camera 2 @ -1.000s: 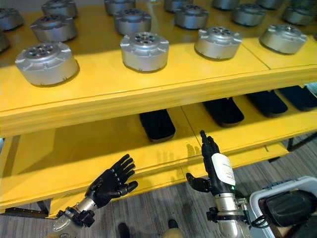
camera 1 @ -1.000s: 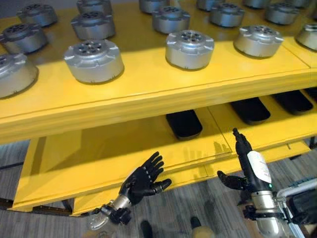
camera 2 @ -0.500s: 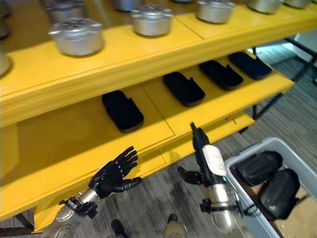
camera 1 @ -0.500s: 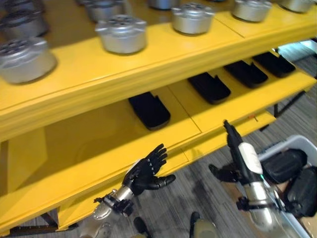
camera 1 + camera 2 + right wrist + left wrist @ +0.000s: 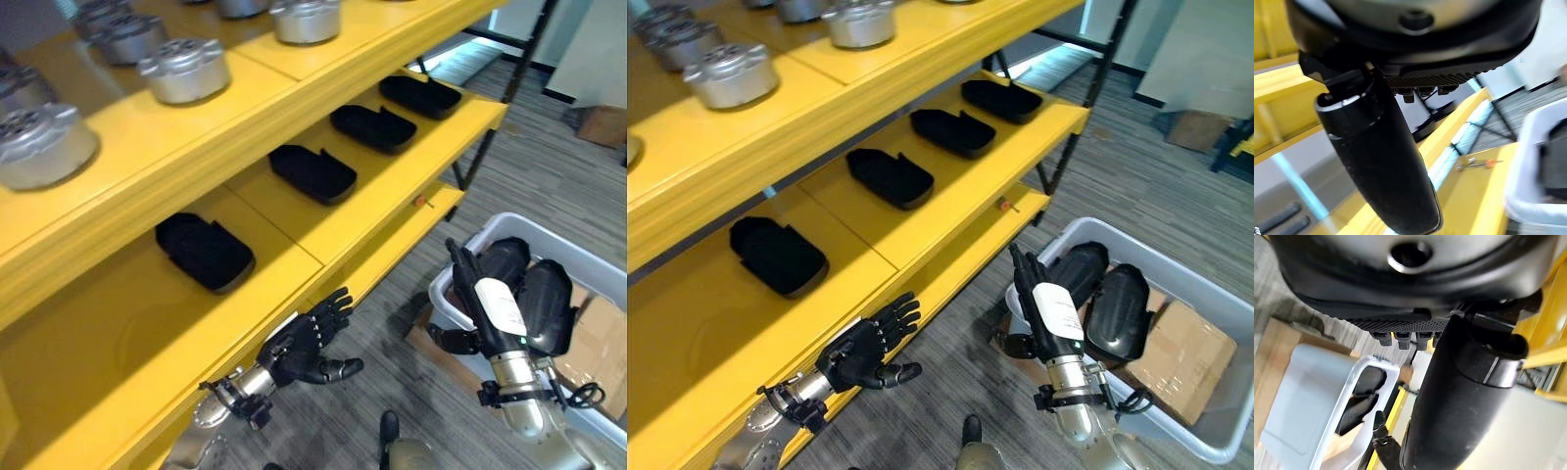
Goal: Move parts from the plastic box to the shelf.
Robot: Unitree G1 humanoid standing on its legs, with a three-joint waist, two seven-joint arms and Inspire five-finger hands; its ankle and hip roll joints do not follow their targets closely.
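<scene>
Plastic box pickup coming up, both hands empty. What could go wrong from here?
1. The right hand, open, hangs beside the plastic box near its rim; reaching in, it might clip the wall.
2. The two black parts lean packed together, so lifting one may drag the other.
3. The left hand, open, sits by the shelf edge and could knock it.

Four black parts (image 5: 779,257) shelved — two boxed (image 5: 1117,311)

Plastic box (image 5: 598,264) still beside right hand (image 5: 487,304).
</scene>
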